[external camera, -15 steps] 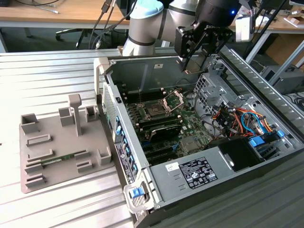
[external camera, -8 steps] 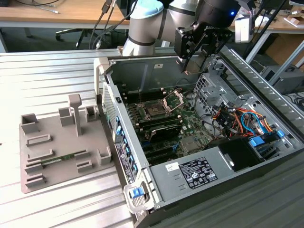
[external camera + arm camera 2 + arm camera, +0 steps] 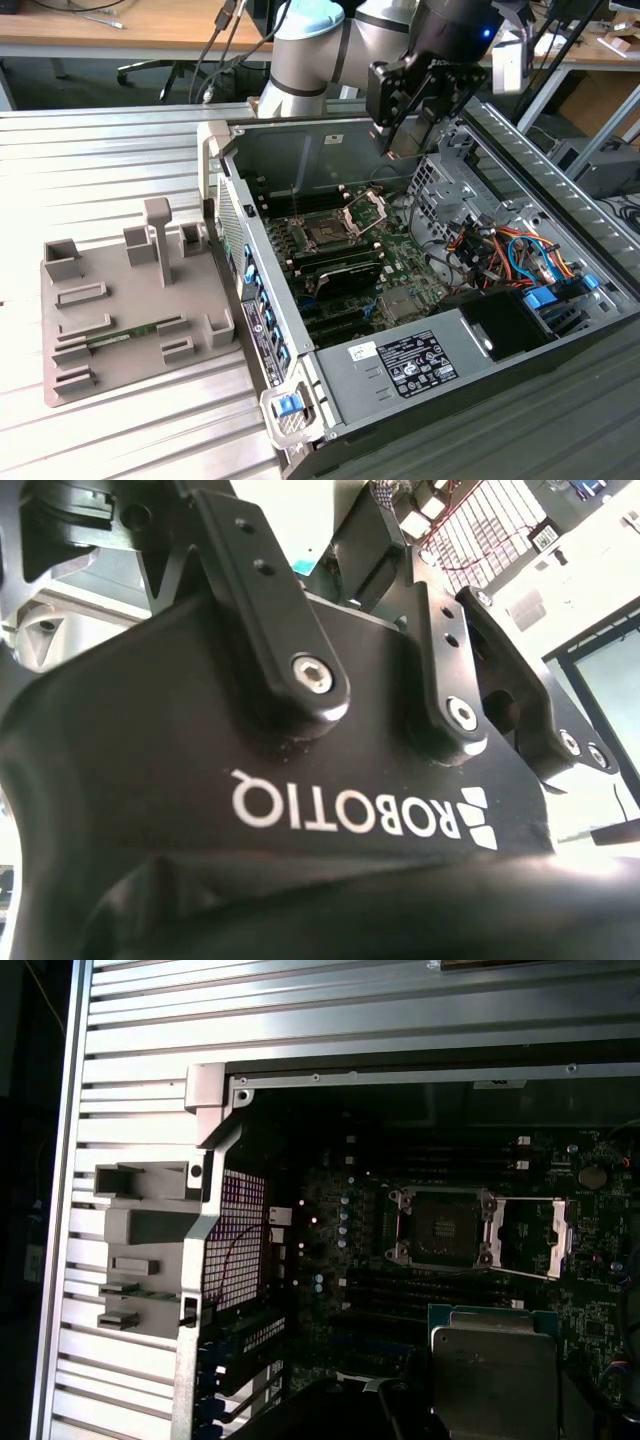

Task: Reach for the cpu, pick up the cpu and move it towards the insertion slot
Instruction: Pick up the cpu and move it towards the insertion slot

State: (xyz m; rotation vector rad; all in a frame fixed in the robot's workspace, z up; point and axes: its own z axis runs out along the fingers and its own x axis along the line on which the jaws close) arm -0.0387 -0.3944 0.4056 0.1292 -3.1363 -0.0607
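While your black robot gripper [image 3: 392, 140] hangs high over the open grey computer case [image 3: 560, 180], it is pinching the small flat square cpu with the pale silvery metal top [image 3: 492, 1372]. You can see the chip best in the first wrist view, where it sits close to the camera with its thin green edge showing. The gripper's dark fingers [image 3: 340, 1405] poke in just beside it. In the exterior view, a small pale bit shows at the tips, but it is too little to tell more.

So you have done the reaching and the picking up, as far as I can judge. The chip is up in the air and touches nothing else.

The square insertion slot with the dark middle and the silver metal frame [image 3: 440, 1224] lies on the dark green board inside the case. Its hinged frame [image 3: 528, 1237] is flipped open to 1 side, so the slot is ready. In the exterior view you see the same slot [image 3: 328, 236] low down in the case, below the gripper.

The chip is near the slot but not over it, and it is well above the board. The moving part is partly done.

On the ribbed metal table beside the case sits a grey plastic holder tray [image 3: 70, 370] with a long thin green stick [image 3: 125, 336] lying in it.
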